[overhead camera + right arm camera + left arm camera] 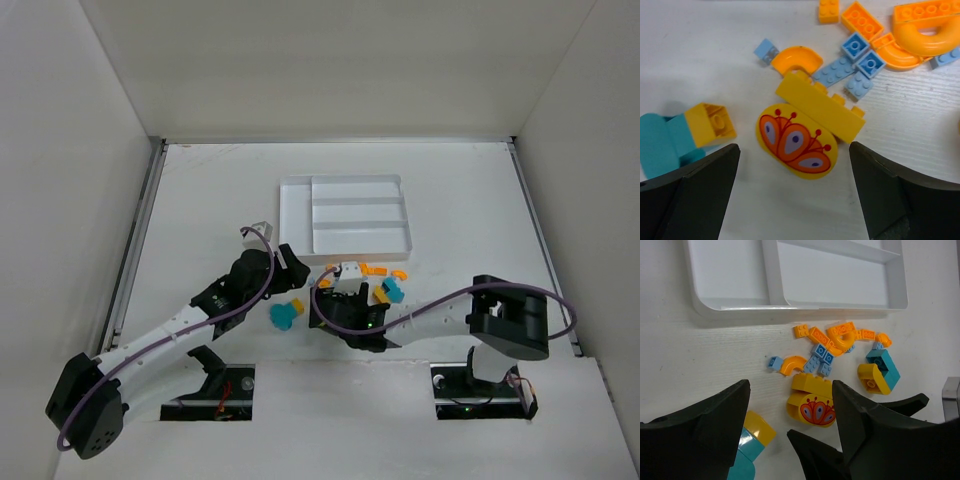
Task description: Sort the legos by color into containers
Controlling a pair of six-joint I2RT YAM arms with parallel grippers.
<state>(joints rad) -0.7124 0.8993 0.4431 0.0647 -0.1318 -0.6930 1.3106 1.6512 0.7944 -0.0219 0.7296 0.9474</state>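
Observation:
The legos lie on the table in front of the white tray (297,215). A yellow oval piece with a red mark (795,140) leans on a long yellow brick (822,107). My right gripper (793,147) hovers over that piece, open wide, one finger on each side and not touching it. My left gripper (792,385) is open just behind the same piece (812,407), holding nothing. Orange and light blue bricks (835,337) are heaped closer to the tray (775,275). A teal-and-yellow brick (750,440) lies by my left finger.
A second teal-and-yellow block (880,372) sits to the right of the heap. The two grippers are close together, and the right gripper's black fingers (815,455) show in the left wrist view. White walls enclose the table.

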